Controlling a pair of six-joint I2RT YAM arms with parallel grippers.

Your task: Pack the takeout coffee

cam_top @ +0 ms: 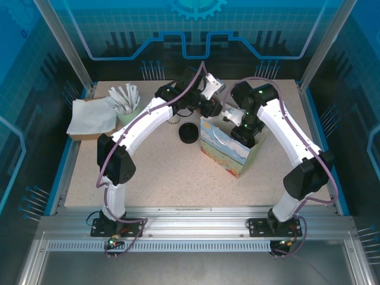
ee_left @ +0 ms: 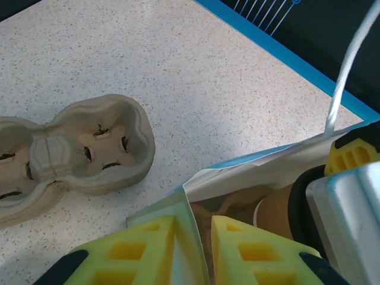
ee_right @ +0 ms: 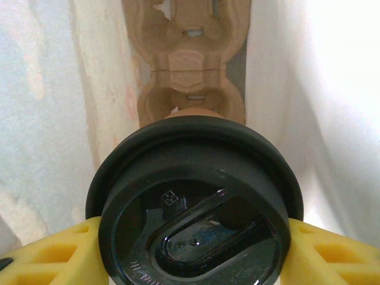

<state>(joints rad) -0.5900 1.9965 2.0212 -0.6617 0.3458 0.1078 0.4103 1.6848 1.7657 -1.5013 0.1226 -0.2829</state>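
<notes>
right wrist: right gripper [ee_right: 193,240] clamped on takeout coffee [ee_right: 195,190] inside paper bag [cam_top: 228,151], pulp carrier [ee_right: 190,71] beneath | left wrist: left gripper [ee_left: 199,252] open around bag rim, second carrier [ee_left: 89,148] beside bag | top: speckled table [cam_top: 166,178], bag right of centre, blue enclosure walls [cam_top: 267,24] beyond

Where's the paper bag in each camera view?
Top external: paper bag stands right of centre, between the arms.
Left wrist: its open rim crosses the lower right, between the left claw's parted fingers.
Right wrist: its inner walls line both sides.
Shared landmark: the takeout coffee in the right claw, inside the bag.
</notes>
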